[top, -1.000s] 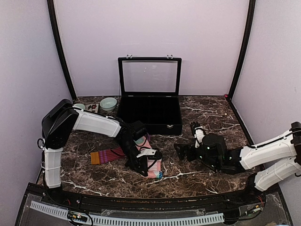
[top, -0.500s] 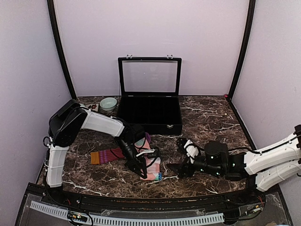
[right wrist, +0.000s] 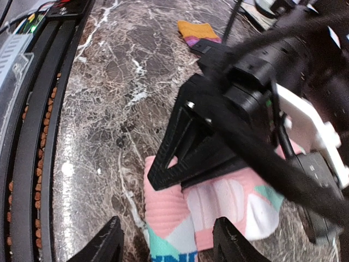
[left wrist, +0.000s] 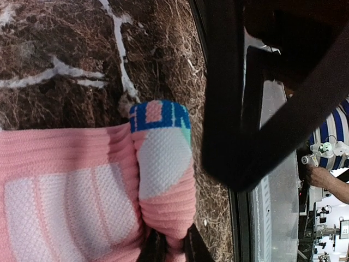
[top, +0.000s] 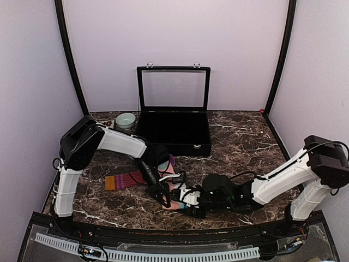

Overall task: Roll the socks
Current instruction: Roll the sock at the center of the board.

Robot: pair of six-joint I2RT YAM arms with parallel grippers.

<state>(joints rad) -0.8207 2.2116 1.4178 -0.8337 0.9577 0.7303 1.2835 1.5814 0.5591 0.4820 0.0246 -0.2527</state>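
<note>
We are early in the roll of the salmon-pink sock [left wrist: 82, 164], which lies on the tabletop [top: 240, 136] just on the near side of the black case [top: 173, 128]. The maroon sock [top: 126, 179] lies flat alongside it, its orange cuff out past the case's left side. Whether the two overlap we cannot tell. The left jaws are pressed together on a raised fold of pink fabric close to the blue-banded end. The right jaws stand spread, their fingers [right wrist: 109, 243] on either side of that same end. In our judgement, the next move calls for the right jaws to close on the end and turn it over toward the case, with the left pinch anchoring the fabric. The maroon sock is not yet rolled.
</note>
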